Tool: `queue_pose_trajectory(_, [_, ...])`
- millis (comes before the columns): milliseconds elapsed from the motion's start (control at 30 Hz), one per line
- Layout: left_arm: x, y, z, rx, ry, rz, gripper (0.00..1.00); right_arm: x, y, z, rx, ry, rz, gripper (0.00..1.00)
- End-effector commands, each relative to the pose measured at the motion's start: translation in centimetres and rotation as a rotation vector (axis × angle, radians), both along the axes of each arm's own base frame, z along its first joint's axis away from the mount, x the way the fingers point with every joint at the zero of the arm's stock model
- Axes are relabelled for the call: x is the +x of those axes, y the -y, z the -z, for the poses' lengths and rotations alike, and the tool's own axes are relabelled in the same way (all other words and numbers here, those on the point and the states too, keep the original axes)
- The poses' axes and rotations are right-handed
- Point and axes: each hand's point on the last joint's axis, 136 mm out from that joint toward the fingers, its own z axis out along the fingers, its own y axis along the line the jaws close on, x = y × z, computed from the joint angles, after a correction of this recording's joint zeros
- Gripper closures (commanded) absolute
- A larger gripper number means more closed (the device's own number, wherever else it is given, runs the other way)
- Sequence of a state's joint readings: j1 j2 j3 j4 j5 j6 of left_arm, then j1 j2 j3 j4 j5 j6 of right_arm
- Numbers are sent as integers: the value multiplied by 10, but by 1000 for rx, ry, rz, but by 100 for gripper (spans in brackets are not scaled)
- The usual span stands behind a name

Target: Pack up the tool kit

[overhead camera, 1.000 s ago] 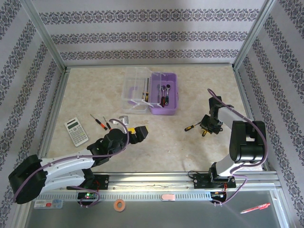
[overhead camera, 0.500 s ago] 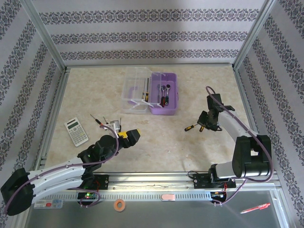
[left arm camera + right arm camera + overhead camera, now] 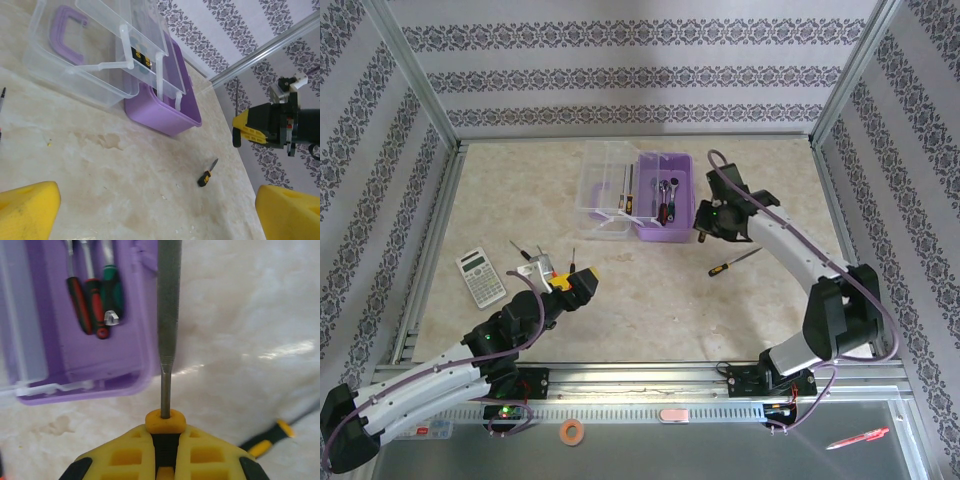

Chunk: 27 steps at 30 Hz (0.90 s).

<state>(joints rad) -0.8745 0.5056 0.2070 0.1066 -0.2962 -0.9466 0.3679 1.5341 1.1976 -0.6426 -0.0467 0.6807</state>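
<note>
"Between the right gripper (image 3: pixel 165 440) fingers, what have you got?"

"I have them clamped on a grey-bladed tool (image 3: pixel 169 300), blade pointing straight ahead. The purple case (image 3: pixel 140 365) lies open, just ahead-left. A black-and-yellow screwdriver (image 3: pixel 264 440) lies off to their right."

"And the left?"

"My left gripper (image 3: pixel 160 215) hangs spread wide, the case well ahead."

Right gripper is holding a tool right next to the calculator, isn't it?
Not quite. The right gripper is holding a tool, but it is next to the purple case, not the calculator. The top view shows the calculator far off to the left, near the other arm.
</note>
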Motion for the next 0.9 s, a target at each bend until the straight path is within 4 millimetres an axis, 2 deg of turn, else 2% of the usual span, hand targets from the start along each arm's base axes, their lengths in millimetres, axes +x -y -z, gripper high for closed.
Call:
queue_pose_trajectory(0, [2,-13,8,50,-22,-51,0,15,-29,-10,35,25,-36,91])
queue_pose_trajectory(100, [3,-17,8,66,-28,-73,0,31,-57,-16,67,53,-91,91])
queue_pose_trajectory(233, [6,-21,17,38,-49,-111,0,63,-100,-23,210,86,-130,91])
queue_pose_trajectory(333, [7,-17,20,-5,-59,-110,0,87,-120,-23,207,83,-164,91])
queue_pose_trajectory(467, [7,-15,14,-21,-62,-102,0,108,-129,-7,189,46,-181,91])
queue_pose_trajectory(600, [5,-20,5,0,-50,-109,0,116,-142,3,228,30,-201,91])
queue_pose_trajectory(800, [5,-29,-8,-5,-5,-137,0,120,-137,22,177,-14,-217,90])
queue_pose_trajectory(867, [6,-30,-7,1,-4,-144,0,119,-137,27,176,-26,-223,90])
